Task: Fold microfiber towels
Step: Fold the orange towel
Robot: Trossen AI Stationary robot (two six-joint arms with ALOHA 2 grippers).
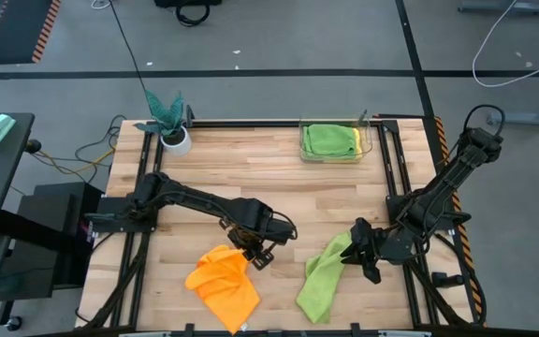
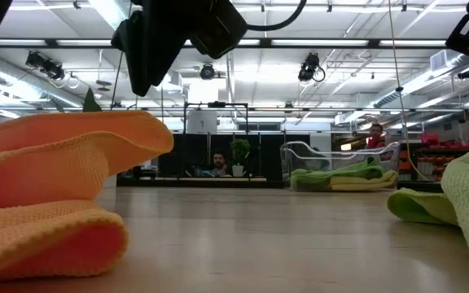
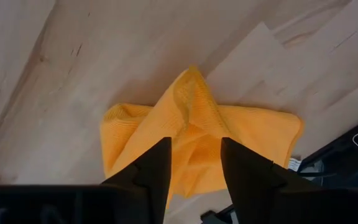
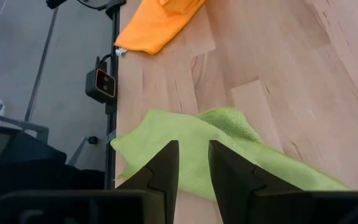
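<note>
An orange microfiber towel (image 1: 221, 281) lies crumpled near the table's front edge, with a raised ridge (image 3: 191, 99) along its middle. My left gripper (image 1: 258, 253) hangs just above its far right corner, pointing down and open, with the ridge showing between its fingers (image 3: 196, 142). The low view shows its fingers clear of the cloth (image 2: 55, 187). To the right a lime green towel (image 1: 322, 279) lies rumpled on the wood. My right gripper (image 1: 361, 251) slants down above its far end, its fingers (image 4: 193, 144) a little apart with nothing between them.
A clear container (image 1: 333, 140) at the far edge holds a green towel and a yellow towel. A teal plant in a white pot (image 1: 170, 126) stands at the far left corner. Bare wood lies between the towels and the far edge. People show beyond the table (image 2: 218, 163).
</note>
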